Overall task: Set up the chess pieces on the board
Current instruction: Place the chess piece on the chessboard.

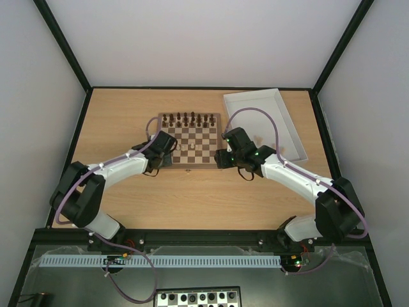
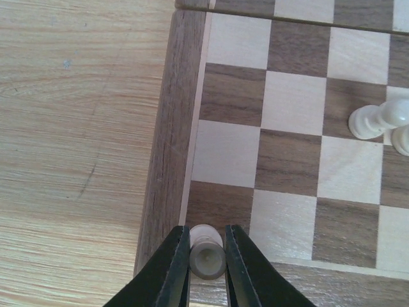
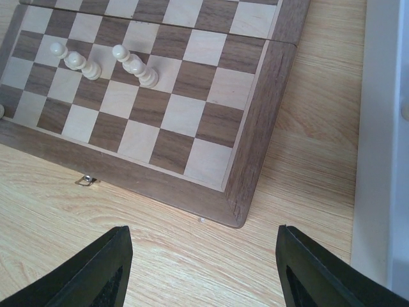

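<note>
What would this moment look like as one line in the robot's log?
left claw: shut on pale piece, at board corner square | right claw: open, empty, over table beside board

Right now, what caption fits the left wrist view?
Left end effector shut on a pale chess piece at the board's corner.

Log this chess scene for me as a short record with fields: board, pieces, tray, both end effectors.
board: wooden, checkered, mid-table
dark pieces: lined along its far edge
pale pieces: a few mid-board
held piece: pale, at the board's near left corner
left end effector: shut on held piece
right end effector: open, empty, above bare table by near right corner
tray: white, right of board
</note>
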`<state>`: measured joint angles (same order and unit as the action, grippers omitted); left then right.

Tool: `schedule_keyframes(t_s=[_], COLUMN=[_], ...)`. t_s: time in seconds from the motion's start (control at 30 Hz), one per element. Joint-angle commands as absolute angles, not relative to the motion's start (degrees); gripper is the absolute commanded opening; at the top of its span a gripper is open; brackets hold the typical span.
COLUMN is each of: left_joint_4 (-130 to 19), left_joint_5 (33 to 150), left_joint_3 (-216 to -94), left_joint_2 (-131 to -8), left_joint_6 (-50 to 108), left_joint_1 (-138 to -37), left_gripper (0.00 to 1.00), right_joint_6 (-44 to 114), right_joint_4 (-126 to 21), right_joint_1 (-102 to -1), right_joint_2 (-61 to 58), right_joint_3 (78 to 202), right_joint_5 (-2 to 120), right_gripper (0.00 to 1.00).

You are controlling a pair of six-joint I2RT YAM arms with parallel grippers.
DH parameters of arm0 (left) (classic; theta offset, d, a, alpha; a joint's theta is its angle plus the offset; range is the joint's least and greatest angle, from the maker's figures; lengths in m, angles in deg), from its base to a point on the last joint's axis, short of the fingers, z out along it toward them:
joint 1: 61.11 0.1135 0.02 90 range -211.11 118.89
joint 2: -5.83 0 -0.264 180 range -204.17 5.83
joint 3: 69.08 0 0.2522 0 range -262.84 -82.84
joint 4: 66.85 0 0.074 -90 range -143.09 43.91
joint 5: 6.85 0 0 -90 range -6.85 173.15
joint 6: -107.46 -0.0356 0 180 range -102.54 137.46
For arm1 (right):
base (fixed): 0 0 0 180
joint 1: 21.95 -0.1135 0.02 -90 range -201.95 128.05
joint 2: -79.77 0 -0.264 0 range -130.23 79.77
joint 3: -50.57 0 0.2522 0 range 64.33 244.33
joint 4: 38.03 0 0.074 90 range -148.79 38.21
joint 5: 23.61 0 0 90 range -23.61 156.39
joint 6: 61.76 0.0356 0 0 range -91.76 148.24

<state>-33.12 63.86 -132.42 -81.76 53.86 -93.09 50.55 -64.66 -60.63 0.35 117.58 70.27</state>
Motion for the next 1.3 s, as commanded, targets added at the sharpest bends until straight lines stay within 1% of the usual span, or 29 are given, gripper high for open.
schedule_keyframes(t_s=[0.0, 0.43, 0.83, 1.07, 1.2, 1.27], left_joint_4=[-33.6, -35.1, -34.7, -33.5, -30.9, -29.8], left_joint_5=[62.6, 62.2, 63.2, 62.3, 61.4, 60.8], left_joint_3=[-134.1, -134.4, -134.9, -135.2, -137.4, -138.5], left_joint_2=[-83.3, -84.5, -84.4, -82.1, -80.5, -79.3], left_joint_6=[53.4, 53.1, 52.9, 53.2, 53.1, 53.0], left_joint_1=[-93.4, -93.3, -93.4, -93.5, -94.1, -94.6], left_gripper=[0.15, 0.16, 0.23, 0.38, 0.47, 0.53], right_joint_6=[50.7, 50.6, 50.6, 50.6, 50.6, 50.6], right_joint_4=[-65.2, -65.1, -64.9, -64.9, -65.0, -65.0], right_joint_1=[-61.0, -61.0, -61.0, -61.0, -61.0, -61.0], right_joint_2=[1.6, 1.6, 1.5, 1.1, 0.7, 0.5], right_joint_3=[116.6, 116.4, 116.3, 116.4, 116.5, 116.6], right_joint_5=[70.2, 70.1, 70.2, 70.3, 70.3, 70.6], right_gripper=[0.63, 0.63, 0.64, 0.64, 0.64, 0.64])
